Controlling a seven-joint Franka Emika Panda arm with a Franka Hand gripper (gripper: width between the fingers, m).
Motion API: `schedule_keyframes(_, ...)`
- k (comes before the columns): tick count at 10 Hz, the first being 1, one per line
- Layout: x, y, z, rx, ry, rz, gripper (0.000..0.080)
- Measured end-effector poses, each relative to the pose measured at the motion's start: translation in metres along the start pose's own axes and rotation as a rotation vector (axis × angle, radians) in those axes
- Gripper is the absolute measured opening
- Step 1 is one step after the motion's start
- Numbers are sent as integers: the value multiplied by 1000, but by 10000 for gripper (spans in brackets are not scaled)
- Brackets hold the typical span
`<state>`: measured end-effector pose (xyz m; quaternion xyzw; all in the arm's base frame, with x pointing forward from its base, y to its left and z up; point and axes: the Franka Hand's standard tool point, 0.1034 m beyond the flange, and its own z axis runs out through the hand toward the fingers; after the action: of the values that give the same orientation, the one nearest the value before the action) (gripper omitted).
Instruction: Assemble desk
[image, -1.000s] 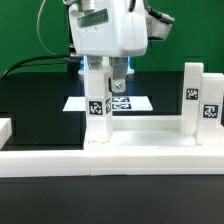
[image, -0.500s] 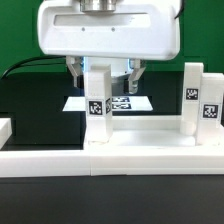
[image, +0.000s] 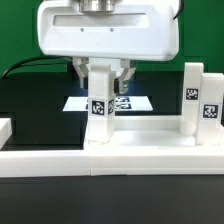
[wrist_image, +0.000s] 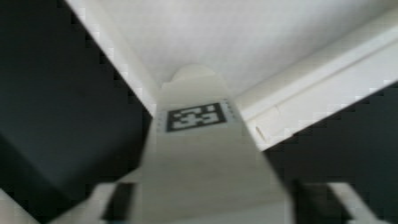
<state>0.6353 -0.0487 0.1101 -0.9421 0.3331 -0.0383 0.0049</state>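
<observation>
Since half a second ago, little has moved: the gripper (image: 101, 72) stays over the same leg (image: 98, 105), and the leg now stands a bit more upright under it.

From the exterior view, the table (image: 30, 110) is black and matte, and behind it hangs a green wall (image: 20, 30). A black cable (image: 30, 64) runs along the back at the exterior view's left. The desk top (image: 130, 158) lies in front, white smooth plastic, wide, with a raised rim. Two other square legs (image: 200, 102) stand on it at the exterior view's right, each with a black-and-white tag. The marker board (image: 125, 102) lies flat behind, partly hidden by the leg under the gripper. The big white wrist housing (image: 100, 28) covers the upper part of the scene. The two dark fingers (image: 80, 70) stand on both sides of the leg's top, closing on it.

From the wrist view, the leg (wrist_image: 196, 150) runs away from the camera, its tag visible, with one finger (wrist_image: 118, 203) at each side. Beyond it are the white desk top (wrist_image: 267, 45) and the black table (wrist_image: 54, 90).
</observation>
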Motion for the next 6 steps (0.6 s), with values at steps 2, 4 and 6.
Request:
schedule_keyframes(2, 0, 1, 1, -2, 7, 177, 288)
schedule_keyframes(4, -2, 1, 1, -8, 26, 451, 288)
schedule_keyframes(6, -3, 1, 1, 1, 29, 788, 288)
